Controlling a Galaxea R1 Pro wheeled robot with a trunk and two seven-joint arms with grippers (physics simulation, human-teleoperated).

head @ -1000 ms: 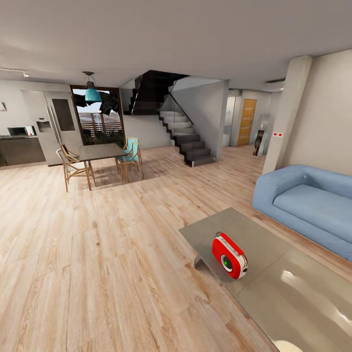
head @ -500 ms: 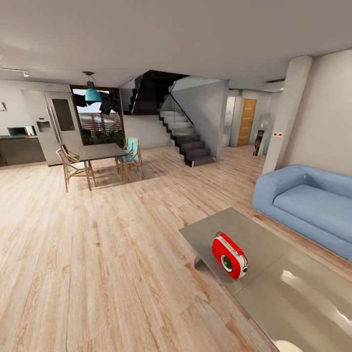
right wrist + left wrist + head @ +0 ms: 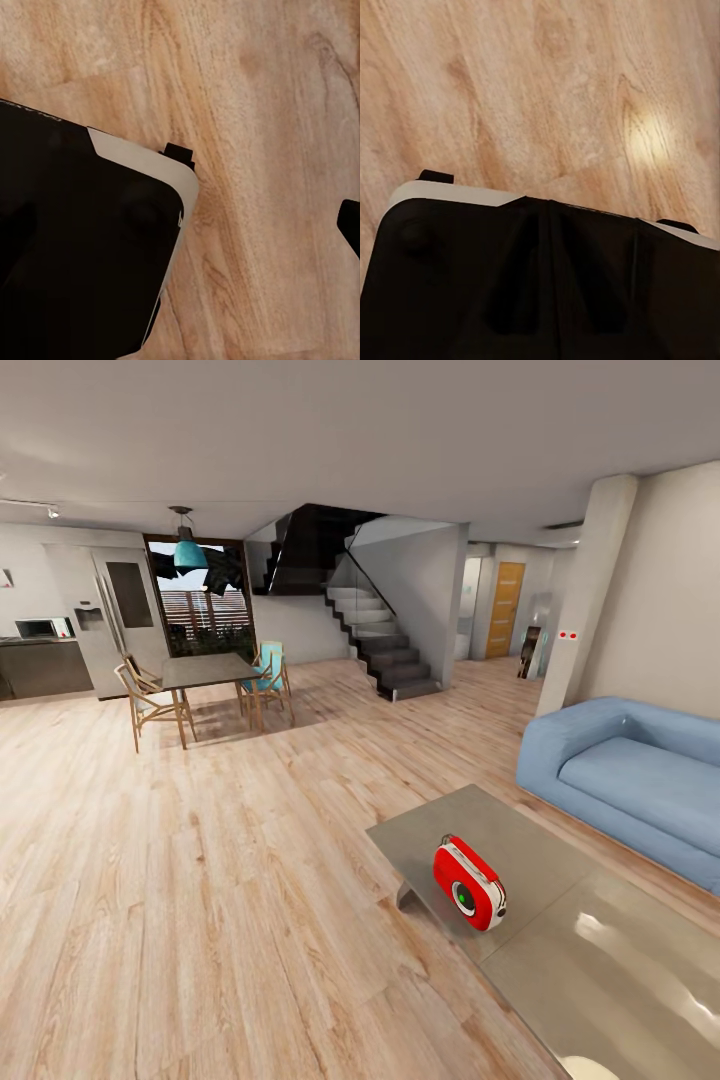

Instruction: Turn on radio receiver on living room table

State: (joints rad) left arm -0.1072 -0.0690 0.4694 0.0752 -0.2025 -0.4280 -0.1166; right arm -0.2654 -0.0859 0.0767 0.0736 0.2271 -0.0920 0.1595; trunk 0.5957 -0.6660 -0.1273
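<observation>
The radio receiver is a small red box with white trim, a thin wire handle and a round dial with a green centre. It stands upright on the near-left part of the low grey table, at the lower right of the head view. Its dial faces the lower left. The living room has a light wood plank floor, a light blue sofa beyond the table and a white column. Both wrist views look down at the plank floor past a black body with a white edge.
A dark dining table with wooden chairs stands far back on the left. A staircase rises at the back centre, with an orange door to its right. A wide stretch of floor lies left of the low table.
</observation>
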